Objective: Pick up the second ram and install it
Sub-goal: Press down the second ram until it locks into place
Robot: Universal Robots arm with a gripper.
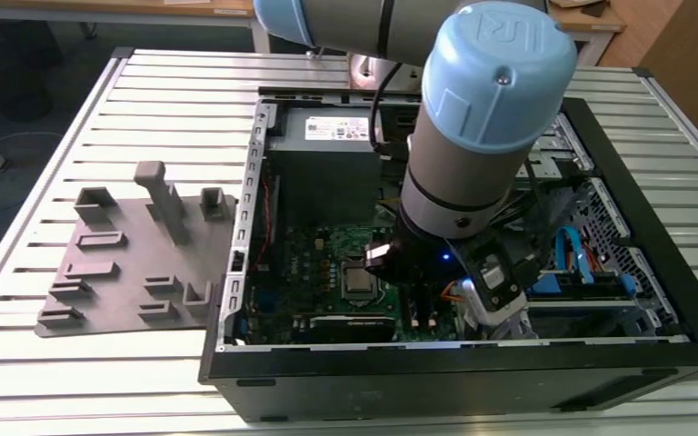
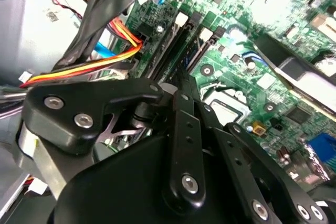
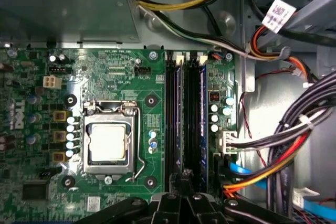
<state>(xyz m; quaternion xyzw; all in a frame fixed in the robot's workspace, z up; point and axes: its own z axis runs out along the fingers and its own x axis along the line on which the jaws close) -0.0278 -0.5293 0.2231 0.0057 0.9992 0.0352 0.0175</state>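
A slatted metal desk [image 1: 34, 363] carries an open black computer case [image 1: 471, 381], and the arm reaches down into it. The black fingers [image 3: 185, 179] are drawn close together just above the long black memory slots [image 3: 195, 114] on the green motherboard [image 3: 115, 77]; whether they grip anything I cannot tell. The second ram cannot be made out for certain. Beside the slots sits a square silver processor socket [image 3: 107, 142]. Further off, bundled coloured cables [image 3: 278, 166] run. Outside the case lies a grey moulded parts tray [image 1: 131, 272].
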